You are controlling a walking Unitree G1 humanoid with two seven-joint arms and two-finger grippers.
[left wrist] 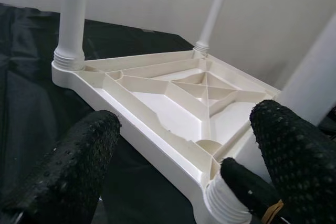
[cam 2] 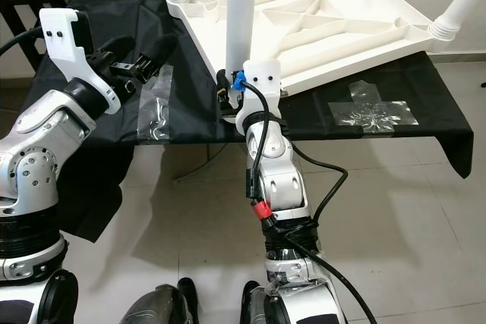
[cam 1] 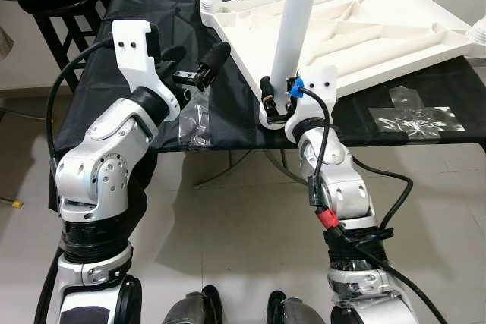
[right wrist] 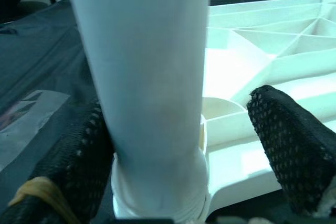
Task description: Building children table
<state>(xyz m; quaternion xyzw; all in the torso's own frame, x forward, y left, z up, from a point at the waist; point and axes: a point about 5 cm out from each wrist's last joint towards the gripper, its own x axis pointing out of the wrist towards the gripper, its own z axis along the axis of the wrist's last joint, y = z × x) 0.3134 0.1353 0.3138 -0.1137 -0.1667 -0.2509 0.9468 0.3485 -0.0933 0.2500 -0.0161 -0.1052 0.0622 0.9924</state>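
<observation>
From the head views, the upturned tabletop [cam 1: 357,32] lay at the counter's [cam 1: 152,123] front edge, three legs seated. The left wrist view showed the left end effector [cam 1: 199,72] wide, empty. Right wrist view: the right end effector [right wrist: 184,150] straddled the fourth leg [right wrist: 147,77], apparently unfinished.

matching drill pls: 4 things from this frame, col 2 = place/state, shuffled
1. right pincer
2. left pincer
3. tabletop
4. clear tape

A. lying upside down on the black cloth
B. open, held above the cloth
C. flat on the cloth near its front edge
D. around the base of a white leg

Pairs: 1-D, 2-B, 3-A, 4-C
</observation>
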